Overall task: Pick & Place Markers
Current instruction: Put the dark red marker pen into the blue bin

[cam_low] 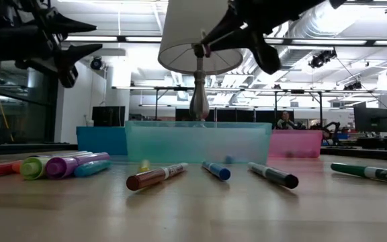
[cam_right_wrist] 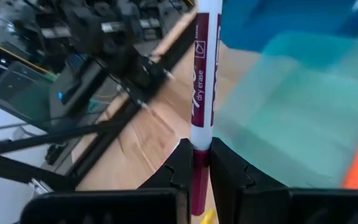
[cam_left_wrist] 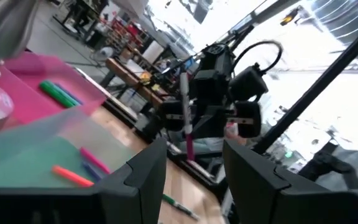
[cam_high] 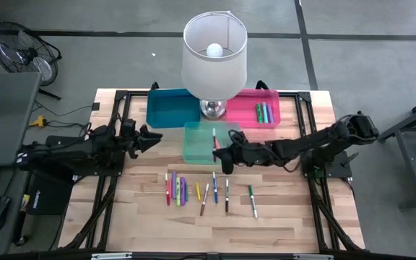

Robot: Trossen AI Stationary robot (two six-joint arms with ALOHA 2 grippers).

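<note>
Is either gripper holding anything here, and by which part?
The right gripper pinches a white-and-magenta marker near its lower end; the left gripper is open, holding nothing.

Both arms were matte black and built of blocky jointed segments, the right arm [cam_high: 316,144] trailing a looped black cable, and each ended in a gripper with two flat, dark, angular fingers [cam_left_wrist: 143,180].

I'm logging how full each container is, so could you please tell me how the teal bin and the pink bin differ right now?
The teal bin sits nearer the loose markers, in front of the lamp; the pink bin stands farther back, to the lamp's right. The right gripper holds a marker over the teal bin; nothing hovers over the pink bin. The pink bin holds green and blue markers; the teal bin holds an orange one. Both are translucent rectangular bins.
</note>
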